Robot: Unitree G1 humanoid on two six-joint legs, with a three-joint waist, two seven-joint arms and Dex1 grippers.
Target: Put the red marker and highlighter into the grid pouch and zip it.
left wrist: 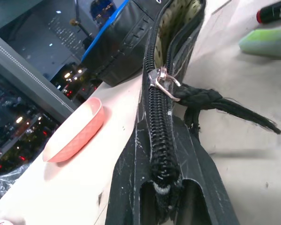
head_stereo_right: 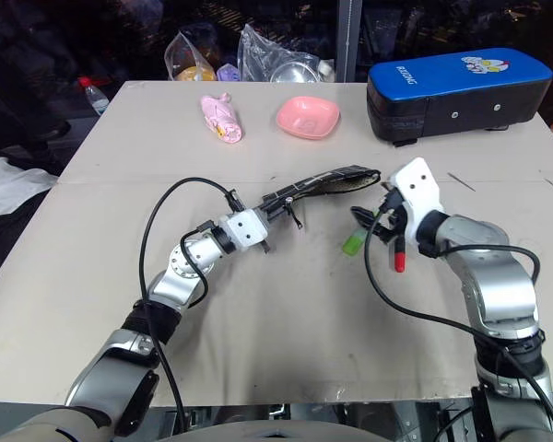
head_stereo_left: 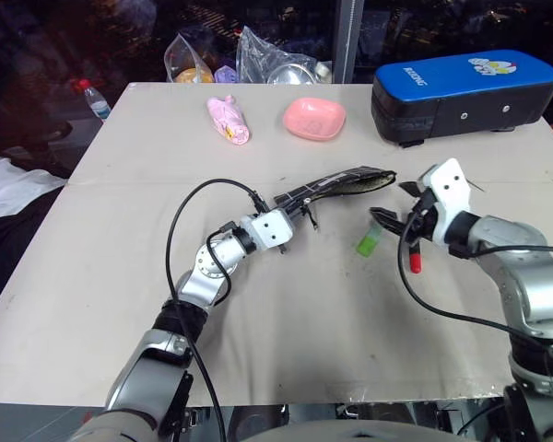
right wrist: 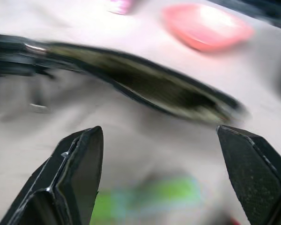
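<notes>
1. Closest to me, my right end effector (right wrist: 159,178) hangs just over the table (head_stereo_left: 120,276) with its two black fingers (right wrist: 79,173) spread wide and nothing between them.
2. Right below and just ahead of that right end effector lies the highlighter (head_stereo_left: 369,241), flat on the table, a short light-green stick; in the right wrist view it shows as a green blur between the fingers and lower than them.
3. Just beside the highlighter, on the right end effector's outer side, I see the red end of the red marker (head_stereo_left: 415,263), lying near the right wrist; most of its black half is hidden by the arm and cable.
4. My left end effector (head_stereo_left: 300,204) is clamped tight on one end of the grid pouch (head_stereo_left: 336,187), at the closed end of the zipper.
5. From that grip the grid pouch runs away toward the right end effector, its mouth gaping open along the top; the zipper pull (left wrist: 165,84) sits a short way ahead of the left fingers.
6. Farther beyond both end effectors I see a pink dish (head_stereo_left: 314,118), a pink wrapped item (head_stereo_left: 228,120) and a blue-topped black case (head_stereo_left: 465,94) near the far table edge.
</notes>
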